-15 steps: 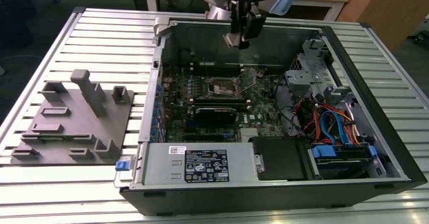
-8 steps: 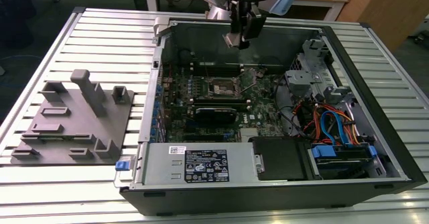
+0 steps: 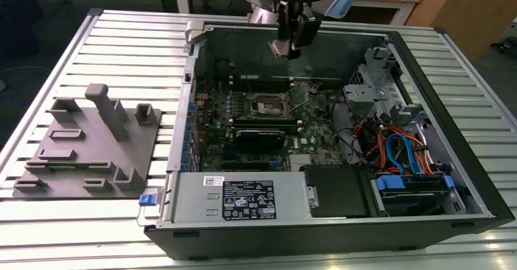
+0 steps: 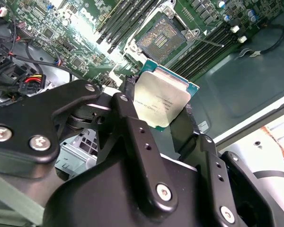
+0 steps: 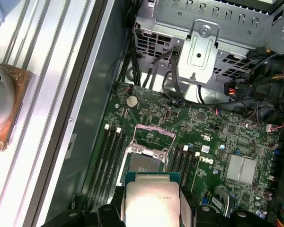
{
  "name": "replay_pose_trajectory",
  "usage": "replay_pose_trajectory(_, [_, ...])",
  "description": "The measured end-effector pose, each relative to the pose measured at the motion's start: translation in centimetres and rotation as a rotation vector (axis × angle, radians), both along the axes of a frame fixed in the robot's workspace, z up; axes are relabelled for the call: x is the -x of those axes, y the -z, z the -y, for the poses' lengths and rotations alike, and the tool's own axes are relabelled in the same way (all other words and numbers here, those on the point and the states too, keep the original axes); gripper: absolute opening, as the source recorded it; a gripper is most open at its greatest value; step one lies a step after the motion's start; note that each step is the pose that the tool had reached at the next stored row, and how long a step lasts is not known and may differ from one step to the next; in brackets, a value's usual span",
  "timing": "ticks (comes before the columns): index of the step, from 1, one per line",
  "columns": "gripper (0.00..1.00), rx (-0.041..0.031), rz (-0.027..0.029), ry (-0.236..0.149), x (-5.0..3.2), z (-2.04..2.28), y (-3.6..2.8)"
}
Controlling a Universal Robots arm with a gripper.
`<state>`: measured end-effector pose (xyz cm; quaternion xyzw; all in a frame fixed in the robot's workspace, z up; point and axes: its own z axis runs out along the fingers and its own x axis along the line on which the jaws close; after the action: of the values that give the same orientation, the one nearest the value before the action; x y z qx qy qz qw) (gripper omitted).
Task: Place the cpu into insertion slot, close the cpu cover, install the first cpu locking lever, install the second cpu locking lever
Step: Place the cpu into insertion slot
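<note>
Black gripper [image 4: 158,108] pinches the flat silver-grey square cpu [image 4: 163,97] by 2 opposite edges, clear of the dark square insertion slot [image 4: 160,40]; judged light, stiff, slick, fragile underneath.

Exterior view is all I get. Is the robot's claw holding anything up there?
Observer: Yes. In both wrist views the gripper pinches the chip by two opposite edges, silver top showing.
Operator: Is the hole for it empty?
Observer: In the second wrist view the slot on the green board is bare, with nothing sitting in it.
Operator: Is its lid open?
Observer: In the first wrist view the metal cover is flipped up off the slot.
</note>
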<state>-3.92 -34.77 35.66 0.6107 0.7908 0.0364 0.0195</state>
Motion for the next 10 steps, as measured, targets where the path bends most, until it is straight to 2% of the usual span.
replay_pose_trajectory(10, [0.54,0.0,0.0,-0.013,0.0,0.0,0.0])
